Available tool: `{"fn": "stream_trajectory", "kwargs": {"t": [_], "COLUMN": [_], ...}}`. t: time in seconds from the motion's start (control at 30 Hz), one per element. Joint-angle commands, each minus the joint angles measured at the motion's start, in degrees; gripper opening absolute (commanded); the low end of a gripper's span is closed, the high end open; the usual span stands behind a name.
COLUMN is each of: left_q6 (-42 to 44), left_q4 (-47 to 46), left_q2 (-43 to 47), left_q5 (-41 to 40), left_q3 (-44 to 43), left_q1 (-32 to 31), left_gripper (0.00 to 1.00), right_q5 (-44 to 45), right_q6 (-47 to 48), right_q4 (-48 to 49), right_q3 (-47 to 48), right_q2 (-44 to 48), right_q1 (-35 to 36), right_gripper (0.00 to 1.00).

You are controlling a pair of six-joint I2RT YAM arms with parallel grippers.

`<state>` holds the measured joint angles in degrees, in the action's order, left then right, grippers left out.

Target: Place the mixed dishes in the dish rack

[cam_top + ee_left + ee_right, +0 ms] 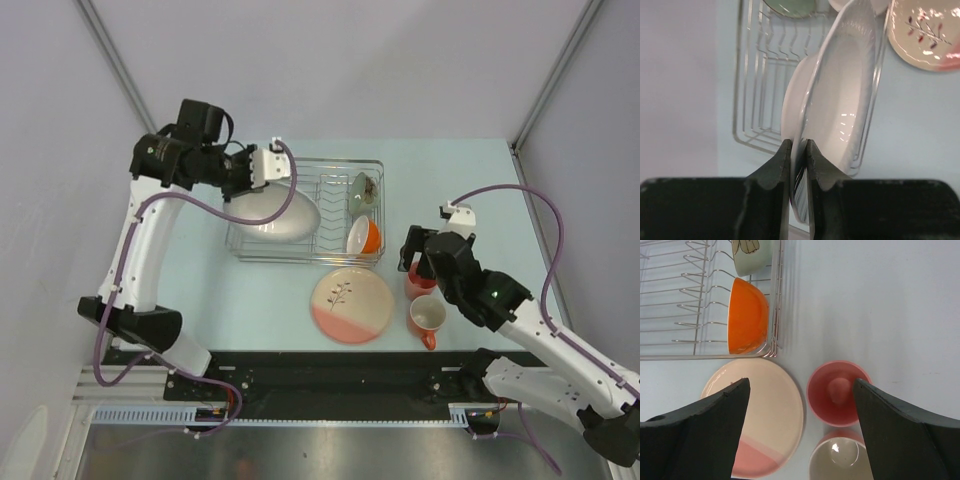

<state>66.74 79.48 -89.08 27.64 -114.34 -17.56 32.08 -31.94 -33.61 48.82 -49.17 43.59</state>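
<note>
Top external view: nearest the arms, an orange mug (pixel 428 318) and a cream plate with salmon segment (pixel 352 305) sit on the worktop (pixel 250 300). The right tool (pixel 801 390), spread wide, hovers over the pink cup (pixel 836 392). Farther back, the left tool (pixel 795 147) pinches the white ruffled-rim plate (pixel 840 90), which is tilted above the dish rack (pixel 330 163).

Bowl (pixel 364 236) in rack (pixel 330 163); plate (pixel 351 305) before rack; mug (pixel 428 318) right of plate.

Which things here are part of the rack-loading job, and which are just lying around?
Job:
- dish rack
- white plate, gripped by left hand at the rack
- orange bowl, pale green bowl, both in the rack
- cream plate, pink cup, orange mug, all on the table
- right hand, open over the cup

Not job:
- the table itself
- purple cables
</note>
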Motion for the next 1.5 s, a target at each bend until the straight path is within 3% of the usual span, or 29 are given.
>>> {"fn": "stream_trajectory", "kwargs": {"t": [0.0, 0.07, 0.13, 0.3, 0.6, 1.47], "left_q6": [-3.71, -5.56, -9.34, -16.28, -22.18, -7.86], "left_q4": [4.37, 3.06, -3.96, -31.6, -52.12, -61.29], "left_q2": [-5.99, -9.17, -10.85, -7.78, -13.58, -21.84], "left_q5": [5.58, 6.55, 6.99, 2.7, -5.3, -6.72], "left_q3": [-16.47, -23.43, -23.47, -6.29, -5.36, -2.2], "left_q1": [-0.89, -0.98, -0.98, -3.18, -4.85, -6.87], "left_gripper": [0.0, 0.0, 0.0, 0.0, 0.0, 0.0], "right_q5": [1.06, 0.97, 0.88, 0.36, 0.27, 0.45], "right_q6": [-0.93, -1.19, -1.8, -2.95, -3.13, -3.56], "right_q4": [0.12, 0.03, 0.12, 0.65, -0.32, -0.5], "right_q3": [-0.83, -1.09, -1.36, -2.5, -3.03, -3.29], "right_q2": [2.5, 2.76, 2.85, 3.11, 3.46, 3.11], "right_q1": [-0.44, -0.44, -0.53, -0.44, -0.44, -0.53], "right_gripper": [0.88, 0.89, 0.88, 0.87, 0.86, 0.86]}}
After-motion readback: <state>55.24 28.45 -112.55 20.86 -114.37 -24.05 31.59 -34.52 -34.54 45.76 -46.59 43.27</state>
